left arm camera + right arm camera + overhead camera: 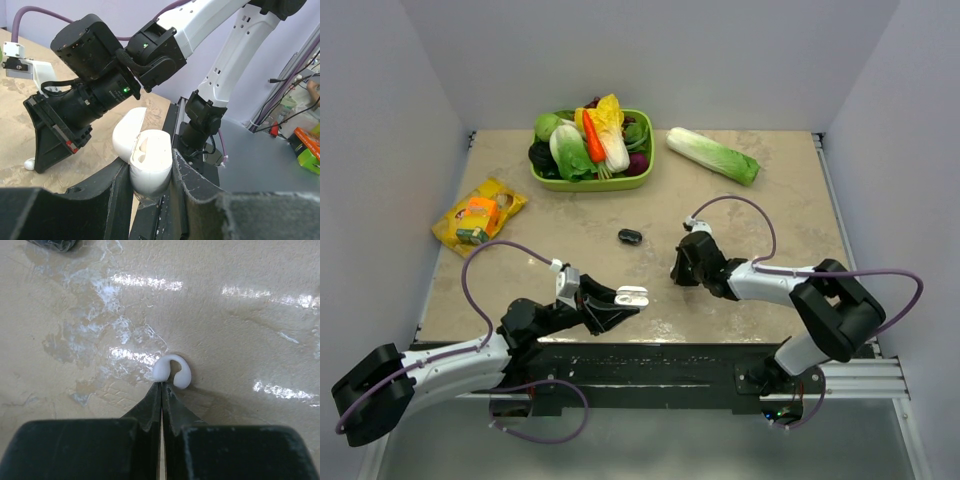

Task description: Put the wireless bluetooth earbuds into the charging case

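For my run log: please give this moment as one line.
left end effector: shut on open case | right end effector: shut, tips at earbud on table | earbud not yet in case

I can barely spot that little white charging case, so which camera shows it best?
The left wrist view: the charging case fills the middle, lid open, clamped in the left end effector. The top external view shows it only as a small white shape; the right wrist view doesn't show it.
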Controlling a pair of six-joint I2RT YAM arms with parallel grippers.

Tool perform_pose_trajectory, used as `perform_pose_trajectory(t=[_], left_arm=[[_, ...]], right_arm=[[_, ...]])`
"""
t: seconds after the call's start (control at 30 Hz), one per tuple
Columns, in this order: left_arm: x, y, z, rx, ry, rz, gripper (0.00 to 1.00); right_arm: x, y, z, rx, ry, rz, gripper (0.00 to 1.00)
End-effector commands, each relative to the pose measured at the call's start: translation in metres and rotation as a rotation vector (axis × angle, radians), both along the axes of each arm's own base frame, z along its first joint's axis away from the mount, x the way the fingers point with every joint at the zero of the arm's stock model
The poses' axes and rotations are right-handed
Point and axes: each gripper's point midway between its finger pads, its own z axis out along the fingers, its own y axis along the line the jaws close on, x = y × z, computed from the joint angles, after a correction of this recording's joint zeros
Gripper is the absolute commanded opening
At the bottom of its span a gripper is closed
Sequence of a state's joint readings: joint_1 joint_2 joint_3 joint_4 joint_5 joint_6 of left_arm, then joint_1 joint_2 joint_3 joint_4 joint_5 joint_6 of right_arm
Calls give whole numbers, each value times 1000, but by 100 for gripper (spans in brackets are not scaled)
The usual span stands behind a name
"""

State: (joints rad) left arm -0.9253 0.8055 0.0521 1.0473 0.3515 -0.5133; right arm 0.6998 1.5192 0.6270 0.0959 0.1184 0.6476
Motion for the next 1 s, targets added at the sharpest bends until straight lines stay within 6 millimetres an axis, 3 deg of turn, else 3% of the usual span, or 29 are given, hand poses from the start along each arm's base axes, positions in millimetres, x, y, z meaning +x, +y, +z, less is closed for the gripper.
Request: perform_pose_trajectory(t=[0.0, 0.17, 0.27, 0.33, 0.47, 0.67, 0.97], left_arm=[[-4, 5, 1, -35, -21, 4, 0], [-4, 5, 0, -34, -20, 1, 0], [-5, 5, -1, -31, -20, -3, 0], [-5, 5, -1, -33, -19, -2, 0], [-5, 6, -1, -35, -19, 1, 0], [-7, 6, 0, -38, -18, -7, 0], [-8, 8, 2, -44, -27, -9, 0]], right_arm=[[0, 14, 7, 39, 12, 53, 4], [-2, 19, 26, 62, -29, 109, 28], [-2, 19, 52, 74, -99, 157, 37], [-1, 17, 67, 71, -133, 167, 40], [16, 0, 77, -21, -195, 117, 43], [33, -18, 47, -126, -142, 29, 44], [38, -13, 38, -127, -133, 34, 45]])
